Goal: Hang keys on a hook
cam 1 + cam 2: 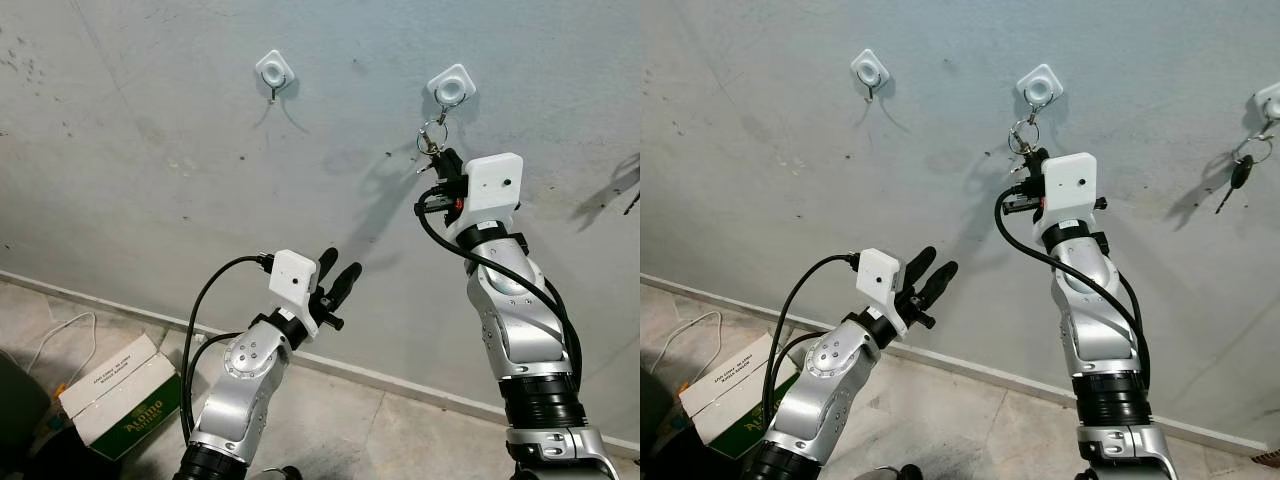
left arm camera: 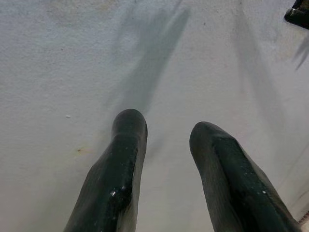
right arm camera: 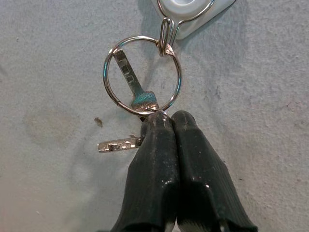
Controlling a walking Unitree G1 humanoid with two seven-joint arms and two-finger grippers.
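A metal key ring (image 3: 142, 75) hangs on the wire hook (image 3: 166, 36) of a white square wall mount (image 1: 452, 84), high on a grey plaster wall (image 1: 150, 120). 2 keys are on the ring: 1 lies across the inside of the loop, the other sticks out sideways just below it. The right gripper (image 3: 166, 116) is raised to the wall directly beneath this hook, its 2 black fingers (image 3: 154, 159) pressed together and pinching the bottom of the ring where the keys join it. The ring's top is threaded through the hook while the fingers grip it.

A second white hook mount (image 1: 276, 72) sits to the robot's left of the first at about the same height, with nothing on it. Further right along the wall, a third mount (image 1: 1270, 100) carries another key (image 1: 1240, 172) with a dark head.

The left gripper (image 1: 338, 270) is held lower, well apart from the hooks, pointing at bare wall, its 2 fingers (image 2: 120, 169) parted and holding nothing.

On the tiled floor by the wall's base, near the left arm, stands a white and green cardboard box (image 1: 115, 395), with a white cable (image 1: 60, 335) beside it.
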